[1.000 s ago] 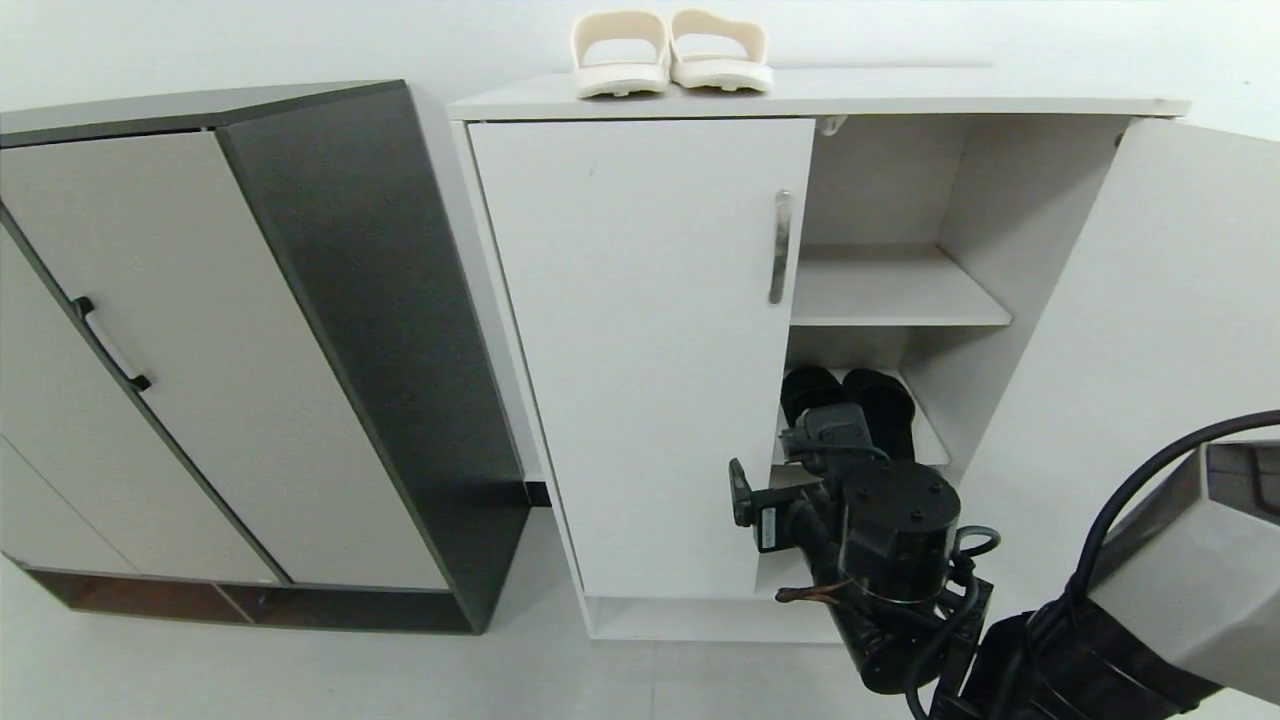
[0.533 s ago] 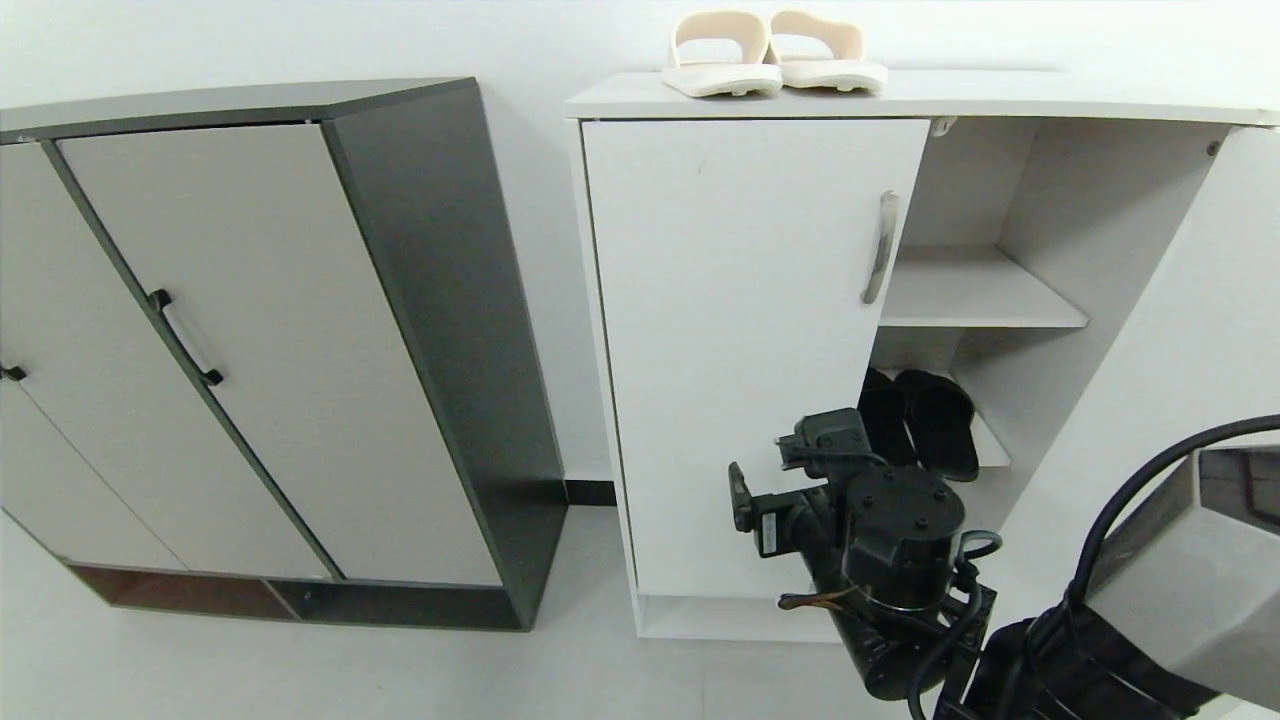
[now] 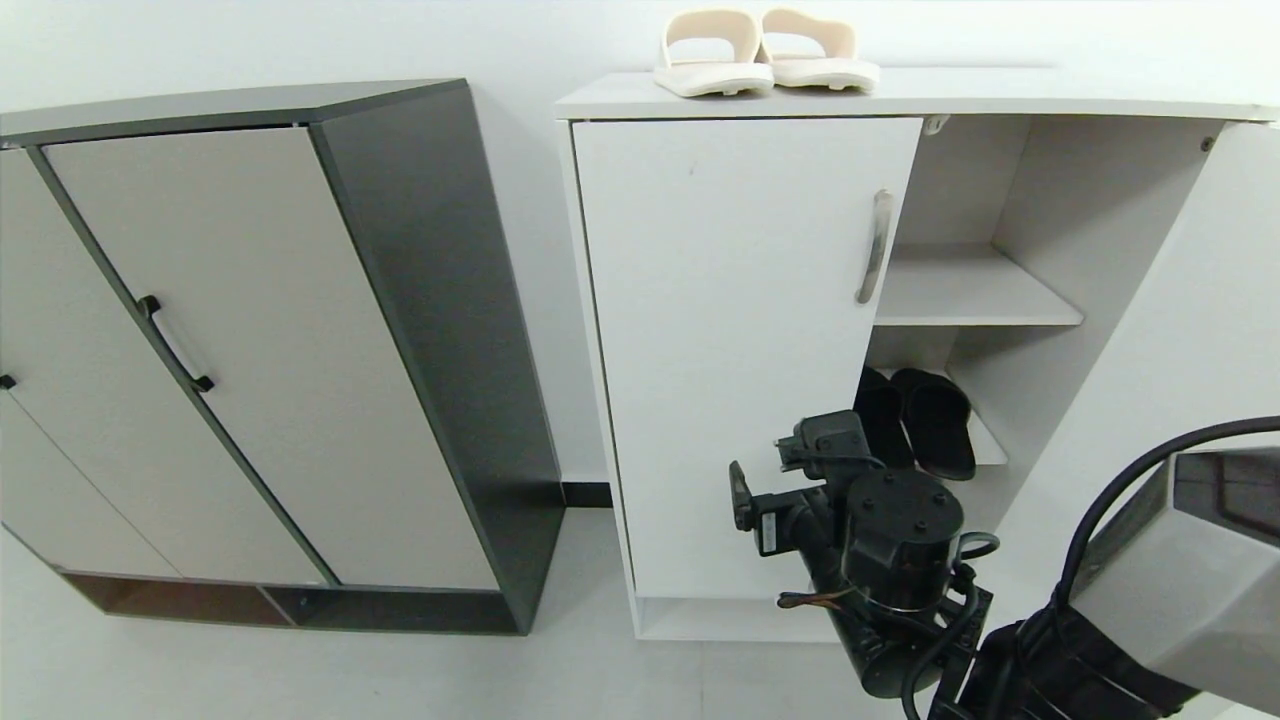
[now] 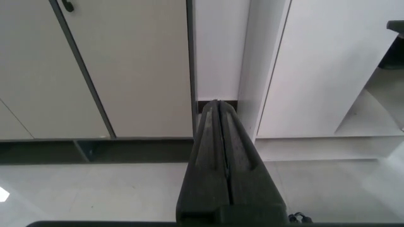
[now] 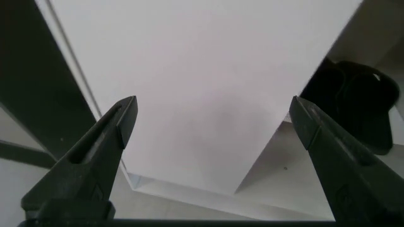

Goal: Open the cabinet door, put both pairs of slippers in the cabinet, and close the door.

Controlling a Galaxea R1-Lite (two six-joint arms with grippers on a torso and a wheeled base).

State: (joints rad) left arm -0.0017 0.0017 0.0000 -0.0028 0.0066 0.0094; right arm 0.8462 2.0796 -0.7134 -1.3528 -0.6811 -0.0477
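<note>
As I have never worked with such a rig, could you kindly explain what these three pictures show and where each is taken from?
This is a two-armed robot on wheels. The wide picture comes from a camera on its head, looking down at a white cabinet with its right door swung open; a grey cabinet stands to its left. Cream slippers sit on top; black slippers lie on a lower shelf inside. The other two pictures come from cameras on the wrists. The right fingers are spread open in front of the closed door, holding nothing. The left fingers are pressed shut, empty, pointing at the gap between the cabinets.
</note>
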